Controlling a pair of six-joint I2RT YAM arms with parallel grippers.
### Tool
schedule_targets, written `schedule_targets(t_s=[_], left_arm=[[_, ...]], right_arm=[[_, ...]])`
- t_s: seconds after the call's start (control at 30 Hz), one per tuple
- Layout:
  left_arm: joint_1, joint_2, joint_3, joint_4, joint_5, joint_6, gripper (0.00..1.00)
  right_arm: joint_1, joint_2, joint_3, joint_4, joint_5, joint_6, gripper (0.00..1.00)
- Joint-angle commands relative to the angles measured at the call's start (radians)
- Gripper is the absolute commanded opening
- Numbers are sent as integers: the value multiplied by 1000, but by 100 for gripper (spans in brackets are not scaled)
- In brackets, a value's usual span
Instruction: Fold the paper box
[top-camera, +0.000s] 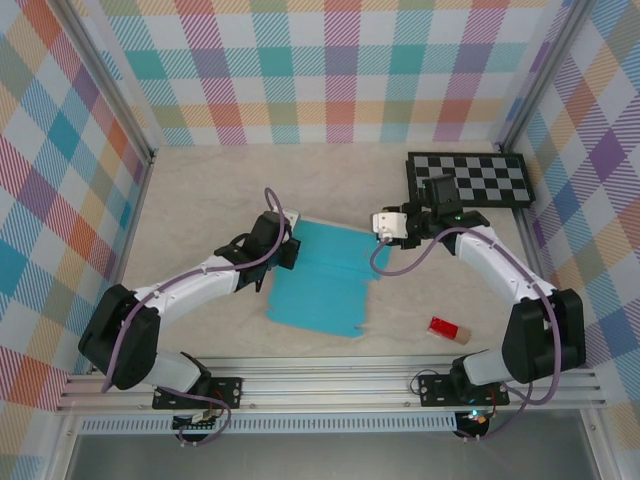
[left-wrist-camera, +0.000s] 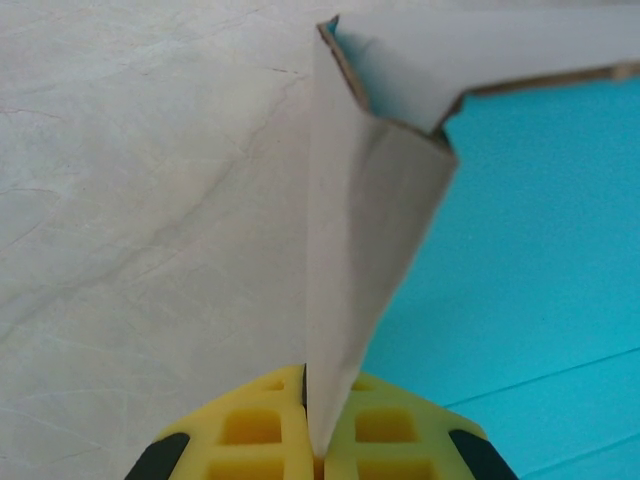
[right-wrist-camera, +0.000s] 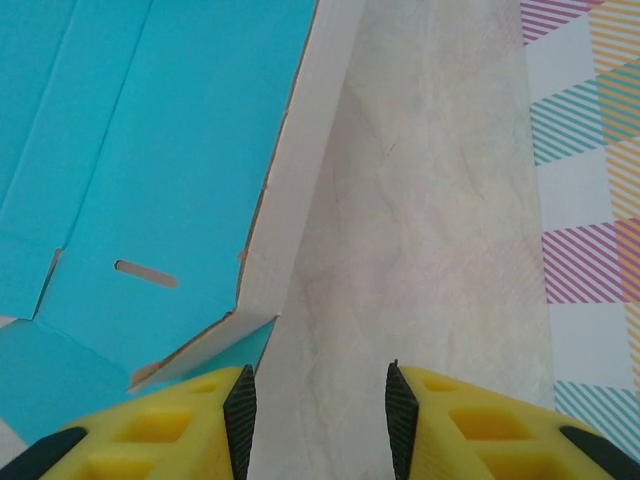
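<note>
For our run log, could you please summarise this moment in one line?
left pincer shut on paper box flap | right pincer open, empty, at box edge

We see the teal, white-backed paper box (top-camera: 322, 285), a black-and-white checkerboard (top-camera: 480, 180), a red block (top-camera: 446, 328), seemingly tan-tipped, and pastel plaid walls (top-camera: 330, 70).

the left arm (top-camera: 190, 285) and right arm (top-camera: 500, 265) share one build: smooth white shell links between bulky black joint housings, each on a flat black base plate (top-camera: 197, 393). a lilac cable (top-camera: 266, 200) loops along each arm. the left gripper (left-wrist-camera: 316, 420) and right gripper (right-wrist-camera: 320, 400) have yellow fingers (right-wrist-camera: 480, 430) moulded with square pockets; black ribbed pads (right-wrist-camera: 239, 420) line the right pair's inner faces.
</note>
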Motion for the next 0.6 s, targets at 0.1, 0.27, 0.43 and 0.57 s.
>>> schedule_targets(t_s=[0.1,0.27,0.43,0.57], left_arm=[[12,-13,-12,46,23,-21,0],[12,-6,-10,55,34,-28,0],[12,-11,-19,88,90,-30,0],[12,-19,-28,96,98,-29,0]], right_arm=[[37,30,-16,10,25,-57,42],[75,27,-36,51,37,-38,41],[98,27,-27,62,16,-6,35],[108,33,-15,48,24,-9,26]])
